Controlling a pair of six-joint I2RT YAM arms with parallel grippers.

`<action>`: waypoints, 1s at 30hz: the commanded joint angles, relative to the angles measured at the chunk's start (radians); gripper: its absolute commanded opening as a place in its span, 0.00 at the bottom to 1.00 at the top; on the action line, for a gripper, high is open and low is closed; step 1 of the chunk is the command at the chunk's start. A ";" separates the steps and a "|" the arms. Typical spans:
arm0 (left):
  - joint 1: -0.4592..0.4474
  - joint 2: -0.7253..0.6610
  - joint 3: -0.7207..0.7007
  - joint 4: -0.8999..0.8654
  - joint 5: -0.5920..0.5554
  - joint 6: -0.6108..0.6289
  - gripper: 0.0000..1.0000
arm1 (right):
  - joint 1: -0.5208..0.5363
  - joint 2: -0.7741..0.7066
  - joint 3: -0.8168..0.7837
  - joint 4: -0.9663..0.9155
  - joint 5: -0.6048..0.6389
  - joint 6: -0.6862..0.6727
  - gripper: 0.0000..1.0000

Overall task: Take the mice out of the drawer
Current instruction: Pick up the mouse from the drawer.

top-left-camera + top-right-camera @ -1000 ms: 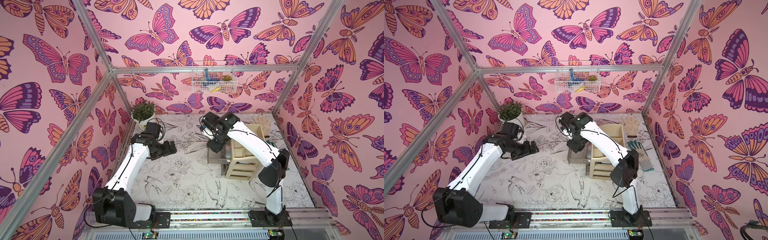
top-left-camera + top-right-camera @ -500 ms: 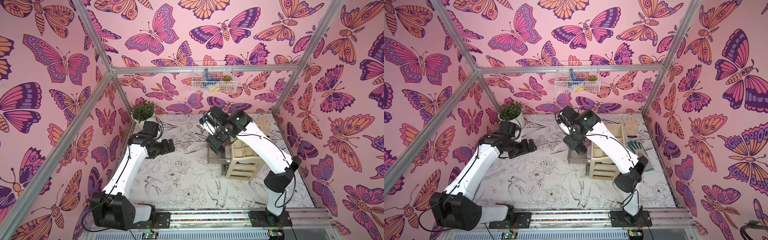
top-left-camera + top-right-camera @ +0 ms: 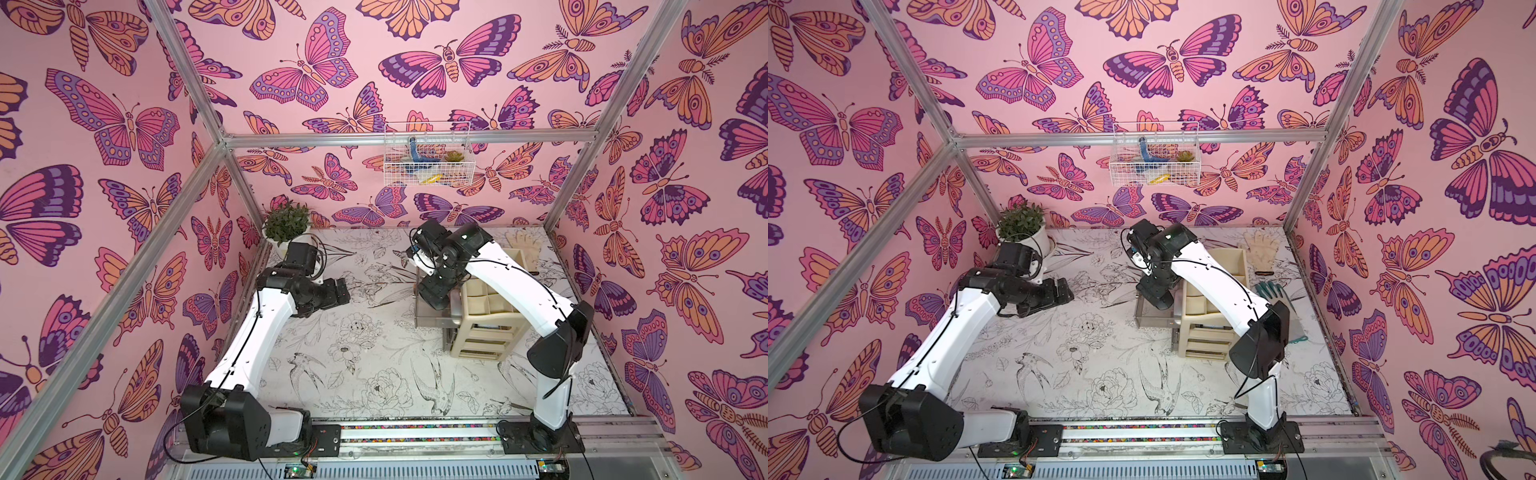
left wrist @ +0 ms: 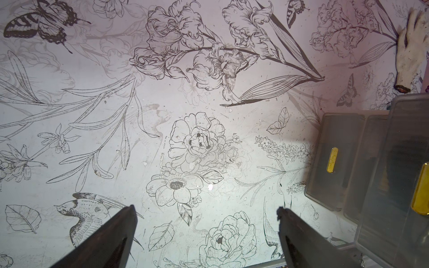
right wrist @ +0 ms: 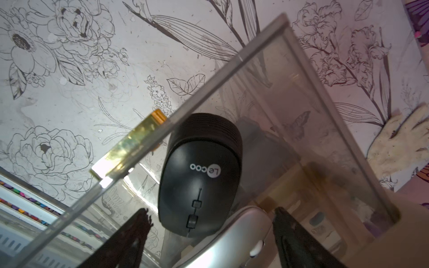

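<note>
Pink butterfly-print walls [image 3: 332, 62], aluminium frame [image 3: 374, 140]. White wire basket [image 3: 428, 166] on back wall; floral-print tabletop [image 3: 374, 353] below it; potted plant [image 3: 286, 224] lower left.

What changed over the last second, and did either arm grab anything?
The right arm swung its elbow slightly outward. The right pincer stayed over the pulled-out drawer, open and gripping nothing. The black mouse and silver mouse lie inside. The left arm barely moved. The left pincer stayed open and empty above the table.
</note>
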 commanded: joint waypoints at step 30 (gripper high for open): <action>0.004 -0.001 -0.002 -0.011 0.008 -0.001 1.00 | -0.030 0.014 0.003 0.034 -0.015 -0.020 0.56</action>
